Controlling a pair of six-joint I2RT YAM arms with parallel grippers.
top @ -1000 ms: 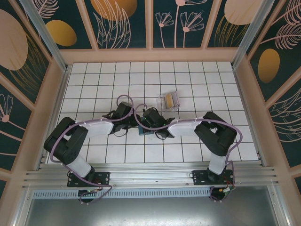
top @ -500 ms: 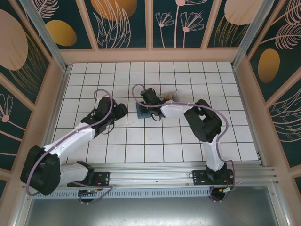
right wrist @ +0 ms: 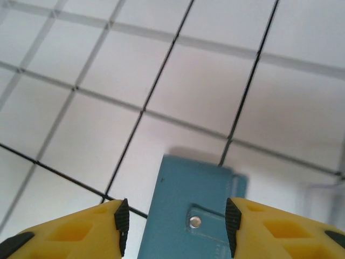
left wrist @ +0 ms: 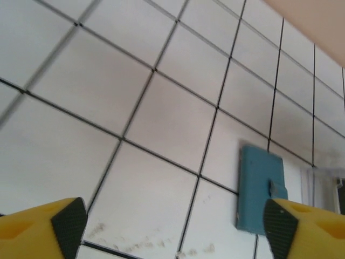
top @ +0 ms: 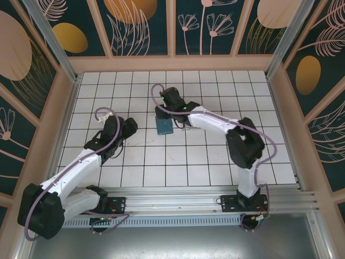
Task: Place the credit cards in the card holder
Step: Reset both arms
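Wallet lies shut and flat on the tiled table, at centre of the top view. Right gripper hovers just above the wallet, fingers spread, holding nothing. Left gripper, to its left, gapes wide, empty.

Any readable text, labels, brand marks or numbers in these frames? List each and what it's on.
None: no legible words, numbers or signs in any view.
card holder: plain teal, no brand mark; only a bare metal snap.
wall panels: leaf and flower pattern, no lettering.
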